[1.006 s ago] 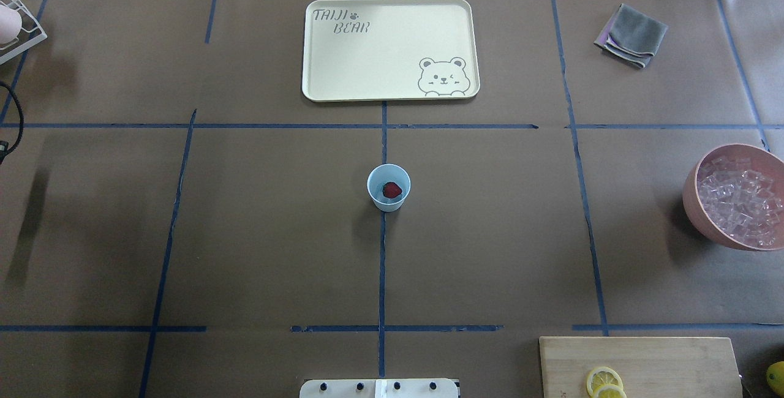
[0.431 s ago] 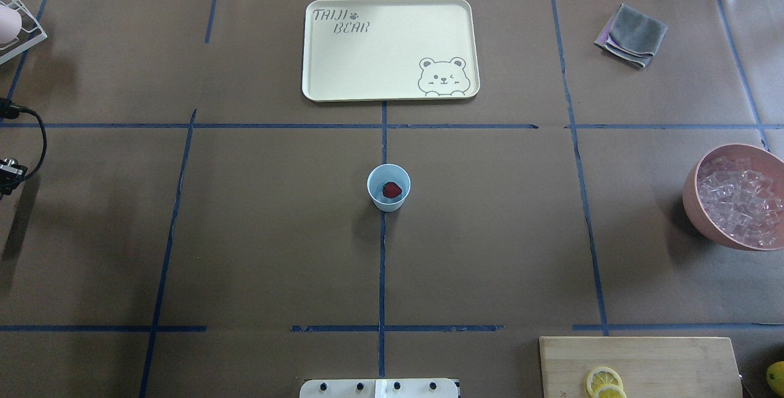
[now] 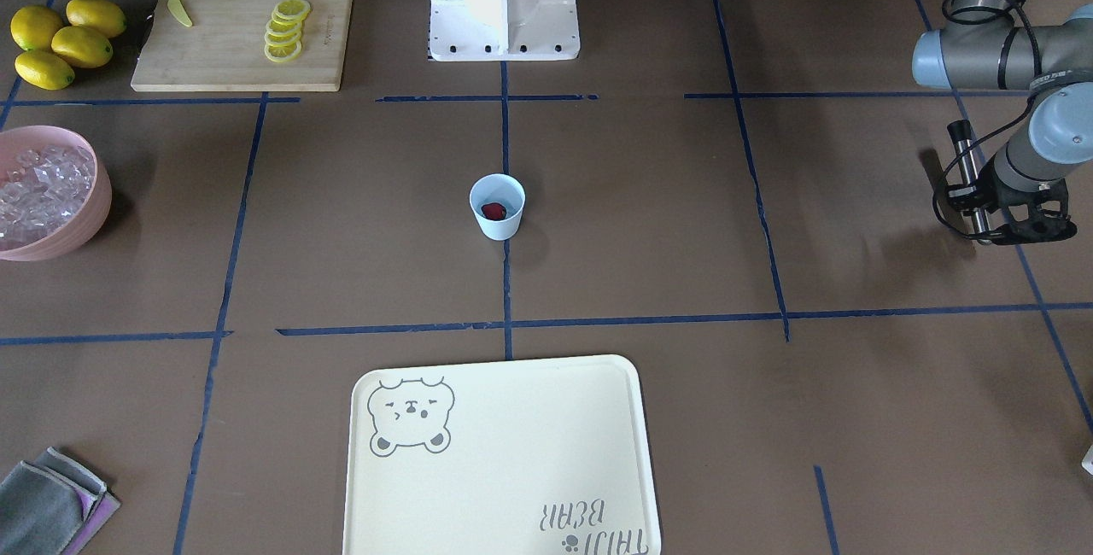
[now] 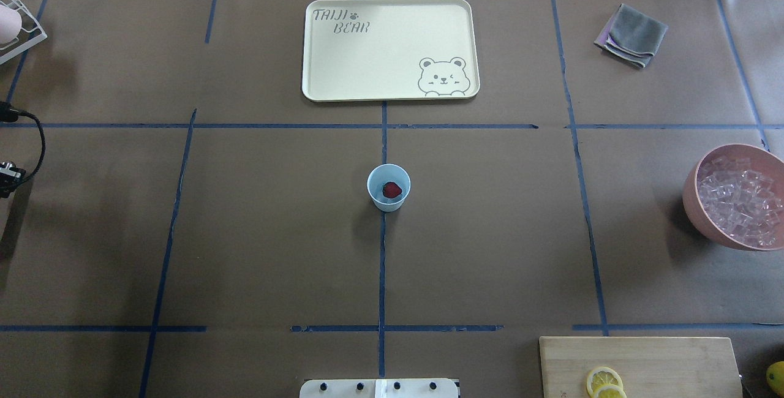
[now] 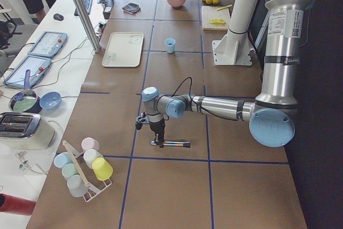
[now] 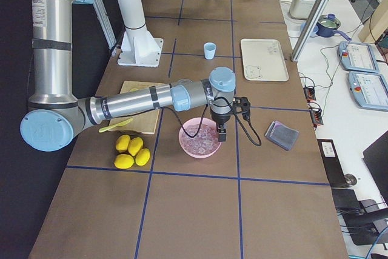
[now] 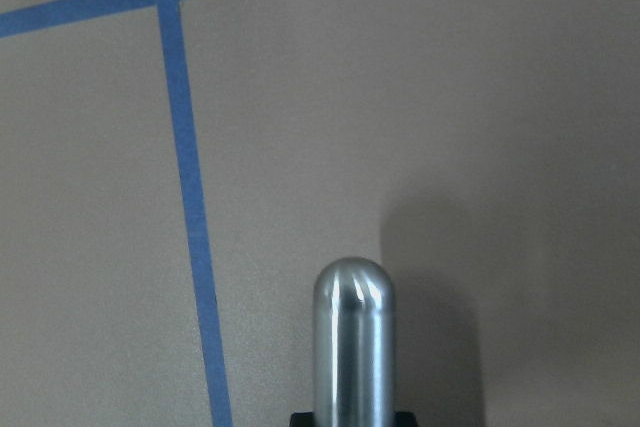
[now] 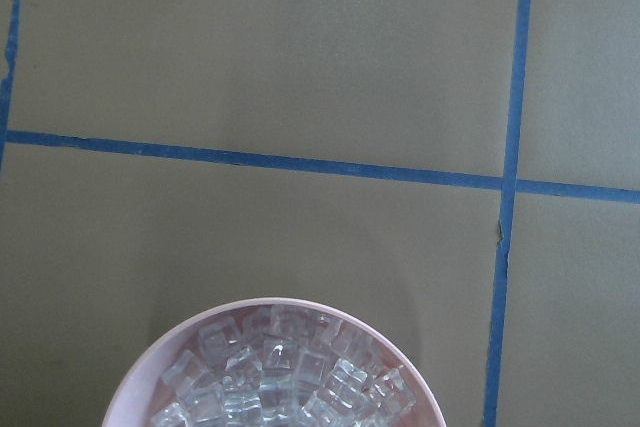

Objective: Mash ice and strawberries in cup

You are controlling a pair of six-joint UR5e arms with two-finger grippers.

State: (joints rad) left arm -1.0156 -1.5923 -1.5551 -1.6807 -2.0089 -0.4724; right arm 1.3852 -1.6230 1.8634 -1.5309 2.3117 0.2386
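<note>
The pale blue cup [image 4: 388, 187] stands at the table's middle, also in the front view [image 3: 497, 206]. One red strawberry [image 4: 392, 190] lies inside it. Clear ice cubes [image 4: 738, 199] fill a pink bowl [image 4: 695, 202] at the right edge, also in the right wrist view [image 8: 285, 372]. My left gripper [image 3: 982, 209] is far left of the cup, shut on a steel rod [image 3: 965, 154] whose rounded tip shows in the left wrist view [image 7: 354, 347]. My right gripper [image 6: 221, 131] hangs over the bowl; I cannot tell whether it is open or shut.
A cream bear tray [image 4: 318, 49] lies beyond the cup. A folded grey cloth [image 4: 632, 35] is at the far right. A cutting board [image 3: 213, 51] with lemon slices [image 3: 284, 30], a knife and whole lemons [image 3: 60, 38] sits near the robot base. A cup rack [image 5: 83, 167] stands at the left end.
The left gripper's edge and cable have come into the overhead view at its left edge and moved down it. The cup, strawberry and bowl have not moved.
</note>
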